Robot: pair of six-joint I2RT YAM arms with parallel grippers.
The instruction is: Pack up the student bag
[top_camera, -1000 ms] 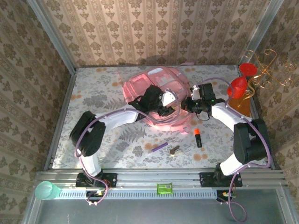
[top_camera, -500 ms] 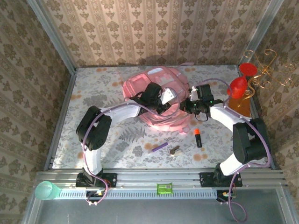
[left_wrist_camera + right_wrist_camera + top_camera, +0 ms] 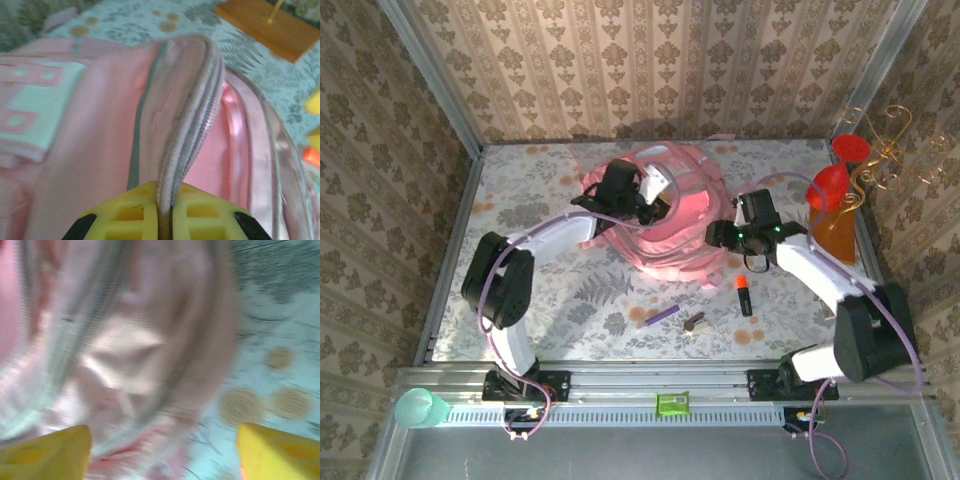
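Pink bag (image 3: 672,225) sits in the middle of the bench (image 3: 535,200); left pincer (image 3: 165,212) pinches its zipper rim (image 3: 192,100), likely to hold the mouth open for packing, while right pincer (image 3: 162,450) gapes wide, gripping nothing.

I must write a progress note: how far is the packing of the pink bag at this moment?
Done: the student bag is open; its lining shows. In hand: the left tool is shut on the zip edge, and the right tool is open at the bag's side. Left: the orange marker, the purple pen and a small dark item lie on the table, unpacked.
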